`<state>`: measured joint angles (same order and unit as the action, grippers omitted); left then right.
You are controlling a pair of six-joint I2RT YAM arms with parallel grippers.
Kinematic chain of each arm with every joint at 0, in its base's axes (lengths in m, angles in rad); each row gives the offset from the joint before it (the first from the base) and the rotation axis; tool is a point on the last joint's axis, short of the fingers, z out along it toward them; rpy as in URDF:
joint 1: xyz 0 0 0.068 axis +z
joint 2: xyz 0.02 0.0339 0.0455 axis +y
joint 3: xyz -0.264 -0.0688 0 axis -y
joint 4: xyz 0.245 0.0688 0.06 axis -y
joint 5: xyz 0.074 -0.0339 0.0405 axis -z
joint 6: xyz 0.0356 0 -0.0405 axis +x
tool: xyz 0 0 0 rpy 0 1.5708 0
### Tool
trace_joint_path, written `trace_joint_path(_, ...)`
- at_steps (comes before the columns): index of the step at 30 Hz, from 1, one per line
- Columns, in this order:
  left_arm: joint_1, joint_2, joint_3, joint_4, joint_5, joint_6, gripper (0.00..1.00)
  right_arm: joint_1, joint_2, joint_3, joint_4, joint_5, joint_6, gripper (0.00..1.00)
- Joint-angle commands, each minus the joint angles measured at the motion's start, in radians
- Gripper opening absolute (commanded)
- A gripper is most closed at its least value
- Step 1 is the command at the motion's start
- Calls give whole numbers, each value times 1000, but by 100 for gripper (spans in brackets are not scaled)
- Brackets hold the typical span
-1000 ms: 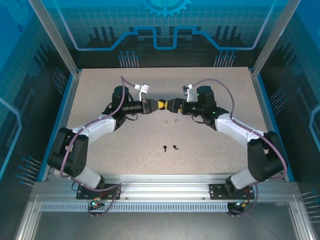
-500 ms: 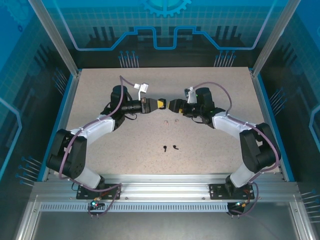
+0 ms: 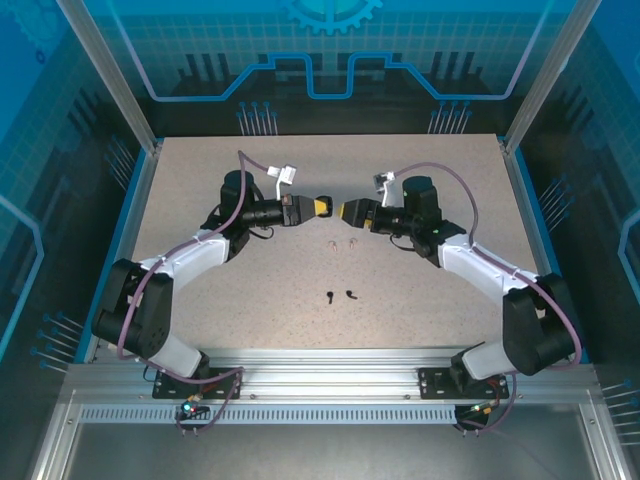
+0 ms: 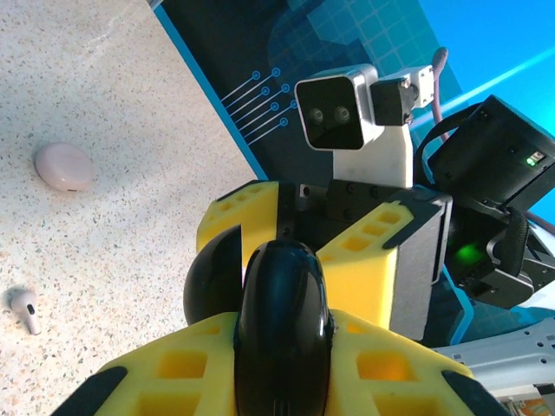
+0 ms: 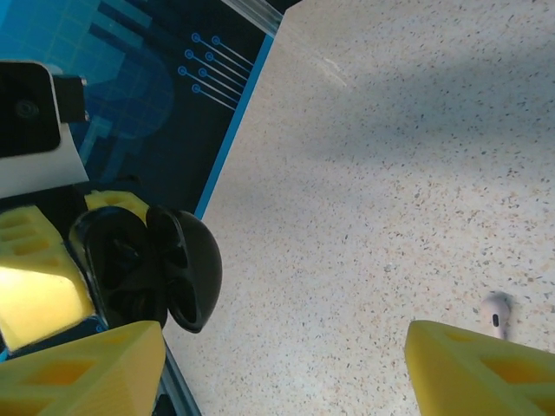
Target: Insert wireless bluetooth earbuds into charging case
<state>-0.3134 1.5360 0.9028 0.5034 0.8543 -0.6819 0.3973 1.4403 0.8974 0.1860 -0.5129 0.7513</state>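
The right gripper (image 3: 346,210) has drawn back from the left gripper (image 3: 322,207). A second ago their yellow tips met in mid-air over the far half of the speckled beige tabletop (image 3: 420,300); now I see a small gap between them. The right arm's elbow has swung outward as well.

The left gripper has not moved and stays clamped on the small round glossy black charging case (image 4: 282,321), holding it up off the table. From the right wrist I see the case with its lid swung open, hinged to one side. The inside is too dark to make out the sockets. The right gripper's jaws stand wide with nothing between them.

All four earbuds lie where they were. The two pale pink stemmed earbuds (image 3: 341,242) sit side by side just nearer me than the grippers. The two black stemmed earbuds (image 3: 339,295) sit closer to the bases, well apart from the case. A pale pink rounded case (image 4: 63,166) also rests on the table.

I judge that the opening step is done. The case is presented open and the right gripper is free to fetch a black earbud. Nothing has been inserted yet.
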Motion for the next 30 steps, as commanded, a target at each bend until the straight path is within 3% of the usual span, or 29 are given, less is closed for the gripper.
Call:
trace_joint_path(1, -3, -9, 21, 40, 16, -18, 0, 28, 35, 44, 17, -25, 0, 69)
trace_joint_path(11, -5, -17, 16, 45, 17, -23, 0, 46, 80, 91, 25, -1, 13, 65)
trace_joint_path(24, -12, -14, 26, 54, 9, -31, 0, 60, 128, 113, 30, -4, 18, 49)
trace_joint_path(30, -12, -5, 30, 55, 3, -33, 0, 67, 132, 112, 27, -10, 10, 49)
